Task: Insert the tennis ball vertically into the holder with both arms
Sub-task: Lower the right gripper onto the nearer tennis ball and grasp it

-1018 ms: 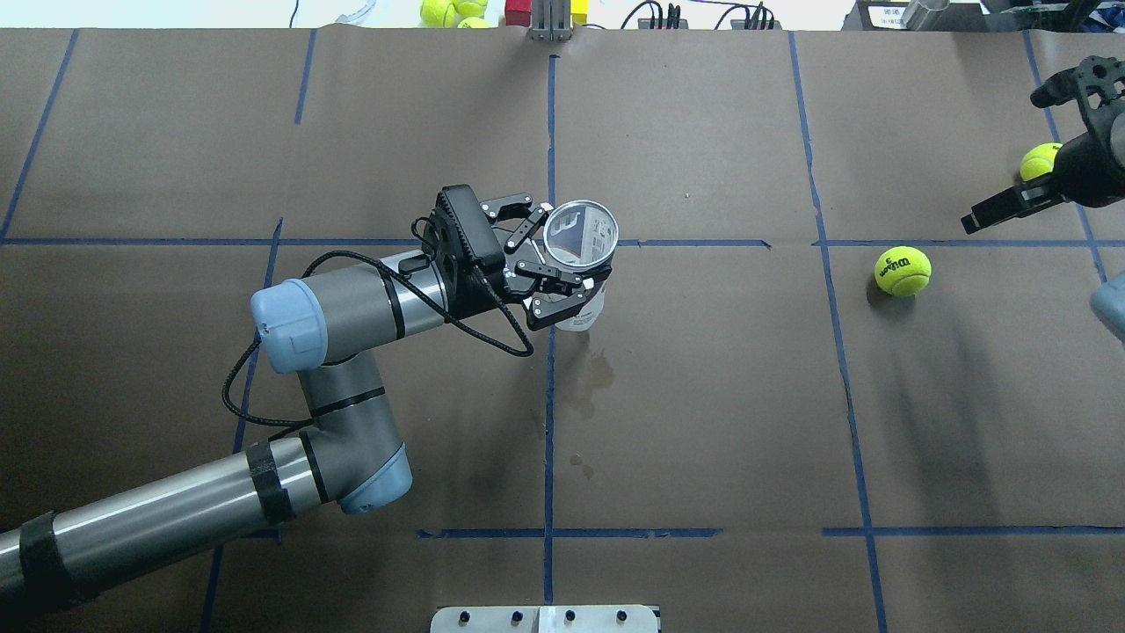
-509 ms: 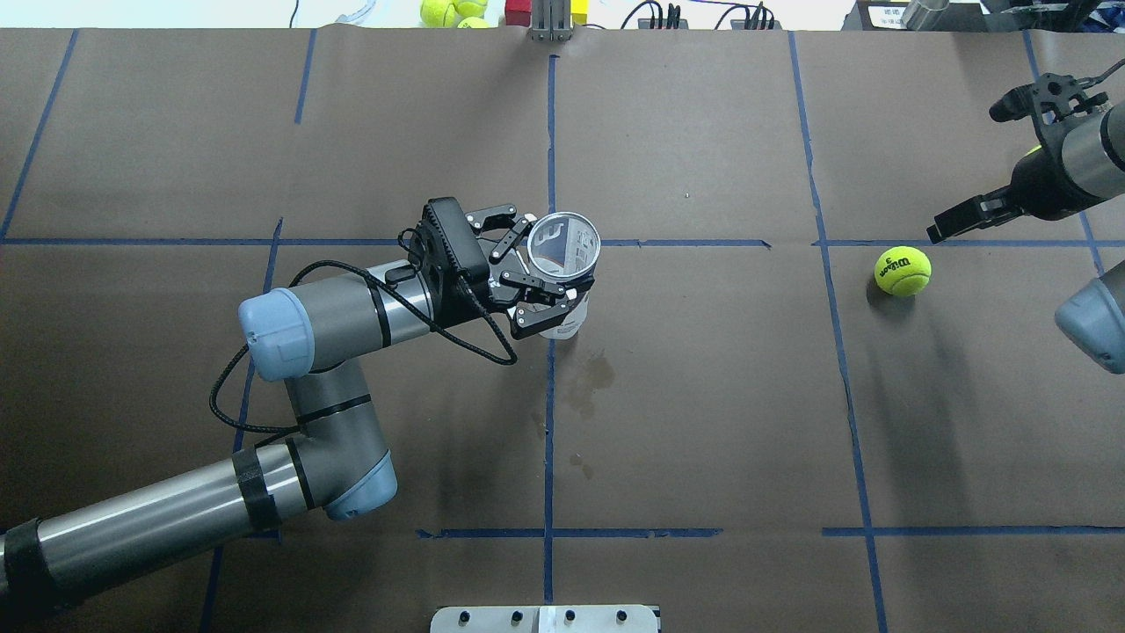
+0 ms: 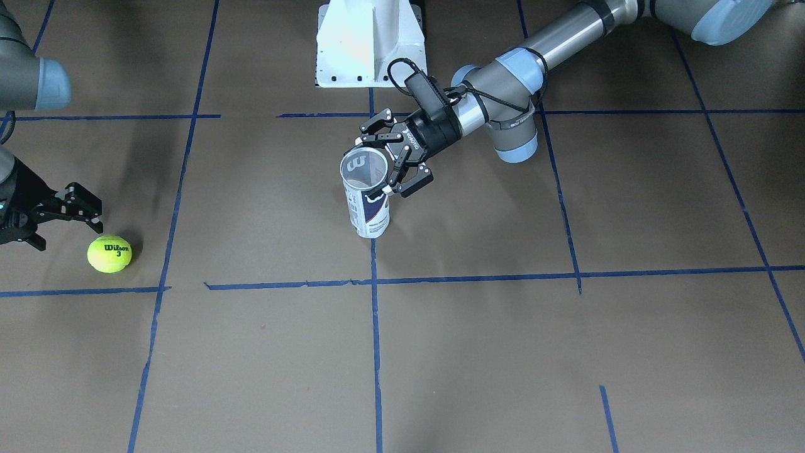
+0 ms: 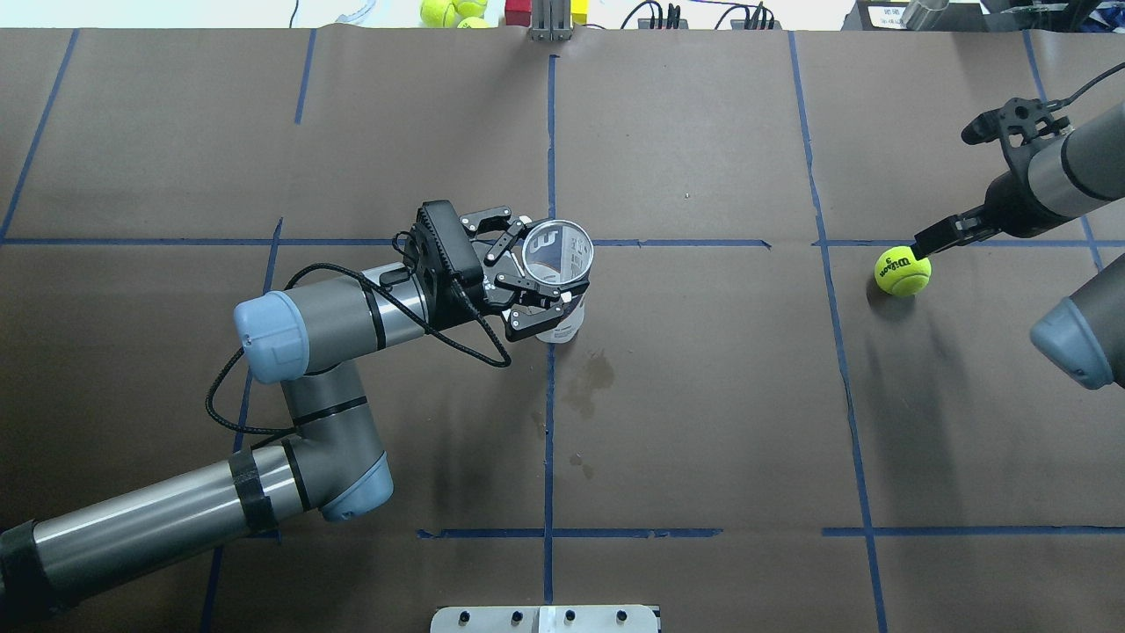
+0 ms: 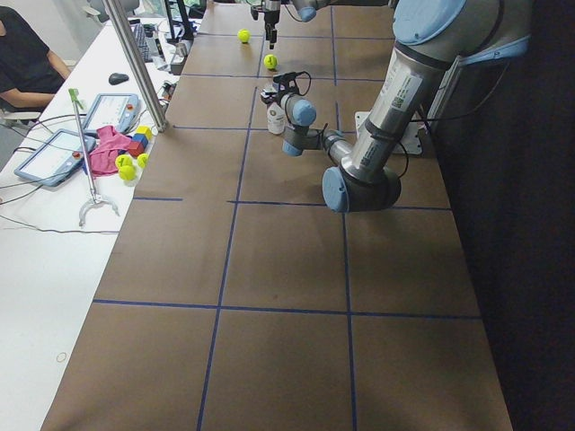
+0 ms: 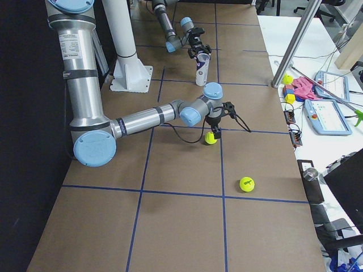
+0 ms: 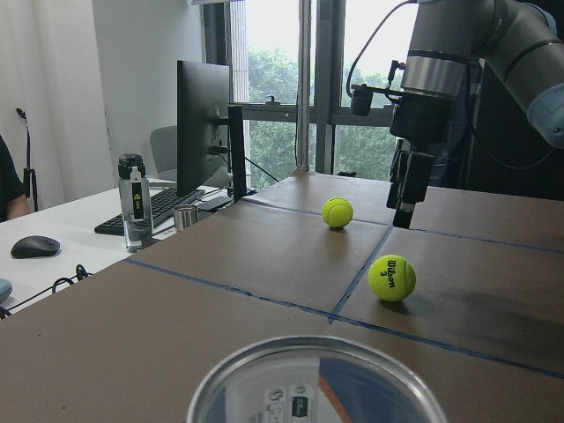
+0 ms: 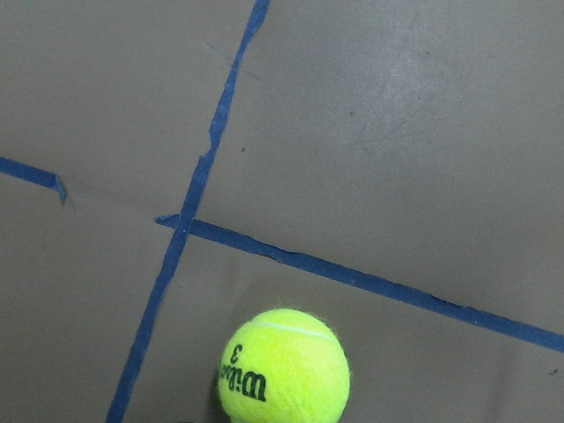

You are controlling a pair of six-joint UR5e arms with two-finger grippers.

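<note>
The holder [image 4: 557,255], a clear Wilson can with a navy and white label, stands upright near the table's middle with its mouth open upward. It also shows in the front view [image 3: 369,211]. My left gripper [image 4: 538,274] is shut on its upper part from the side [image 3: 402,162]. The tennis ball [image 4: 903,271], marked "Wilson 3", lies on the paper at the right [image 3: 109,253] and is low in the right wrist view [image 8: 284,366]. My right gripper [image 4: 932,239] hangs open just above and beside the ball, fingers pointing down [image 7: 404,204].
A second tennis ball [image 6: 247,183] [image 7: 337,211] lies farther right, beyond the right arm. The white pedestal base [image 3: 371,44] stands at the robot's side. More balls [image 4: 448,10] and blocks lie past the far edge. A stain [image 4: 598,369] marks the paper near the can.
My right gripper has moved a little sideways and down to just above the marked ball. My left arm has drawn the can slightly left and toward the robot.
</note>
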